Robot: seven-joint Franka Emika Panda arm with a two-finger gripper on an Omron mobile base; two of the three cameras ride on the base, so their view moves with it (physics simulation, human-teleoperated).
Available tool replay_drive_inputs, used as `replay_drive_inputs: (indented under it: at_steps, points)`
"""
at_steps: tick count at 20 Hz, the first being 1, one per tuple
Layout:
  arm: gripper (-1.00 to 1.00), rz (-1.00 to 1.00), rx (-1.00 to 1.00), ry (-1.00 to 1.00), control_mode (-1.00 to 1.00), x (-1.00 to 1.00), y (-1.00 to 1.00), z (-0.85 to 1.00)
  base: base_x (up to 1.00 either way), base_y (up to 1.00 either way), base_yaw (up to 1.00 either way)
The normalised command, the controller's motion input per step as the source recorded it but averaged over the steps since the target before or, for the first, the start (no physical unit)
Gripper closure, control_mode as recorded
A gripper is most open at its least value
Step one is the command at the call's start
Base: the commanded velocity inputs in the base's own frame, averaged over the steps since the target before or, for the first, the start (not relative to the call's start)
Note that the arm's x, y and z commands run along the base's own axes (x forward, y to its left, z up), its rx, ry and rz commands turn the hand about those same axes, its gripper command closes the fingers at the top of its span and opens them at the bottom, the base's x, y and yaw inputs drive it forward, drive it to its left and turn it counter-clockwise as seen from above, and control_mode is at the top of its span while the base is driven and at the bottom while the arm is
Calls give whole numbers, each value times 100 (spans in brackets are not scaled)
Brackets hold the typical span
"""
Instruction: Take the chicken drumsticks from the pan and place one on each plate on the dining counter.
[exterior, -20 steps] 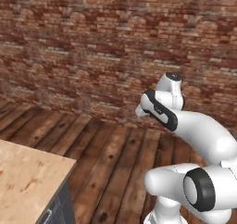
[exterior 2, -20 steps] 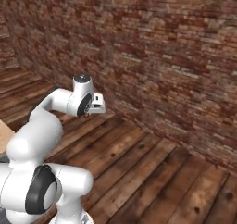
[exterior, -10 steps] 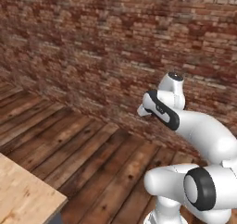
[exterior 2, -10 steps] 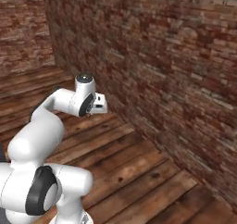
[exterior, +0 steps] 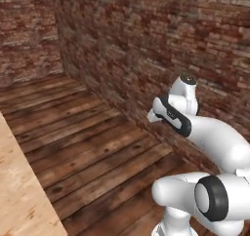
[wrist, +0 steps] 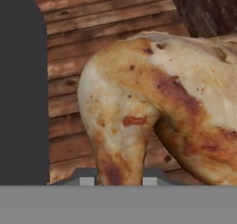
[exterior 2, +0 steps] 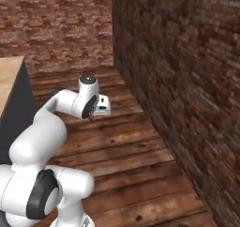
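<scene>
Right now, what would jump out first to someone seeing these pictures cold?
The golden-brown chicken drumstick looms in the hand view, clamped in the gripper above the wooden floor. In the base views, the white arm stands folded close to a red brick wall, with a corner of the dining counter at lower left.

Hand [wrist: 114, 180] clamped, arm folded high
</scene>
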Motion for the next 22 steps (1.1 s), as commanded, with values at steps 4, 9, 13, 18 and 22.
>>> replay_drive_inputs:
  at_steps: [4, 9, 13, 18, 22]
  points:
    - [100, 0, 0, 0, 100, 0, 0, 0, 92, -18, 54]
    - [100, 0, 0, 0, 100, 0, 0, 0, 99, -23, 39]
    - [100, 0, 0, 0, 100, 0, 0, 0, 100, -29, 30]
    - [100, 0, 0, 0, 100, 0, 0, 0, 100, -30, 28]
    - [100, 0, 0, 0, 100, 0, 0, 0, 100, -29, 29]
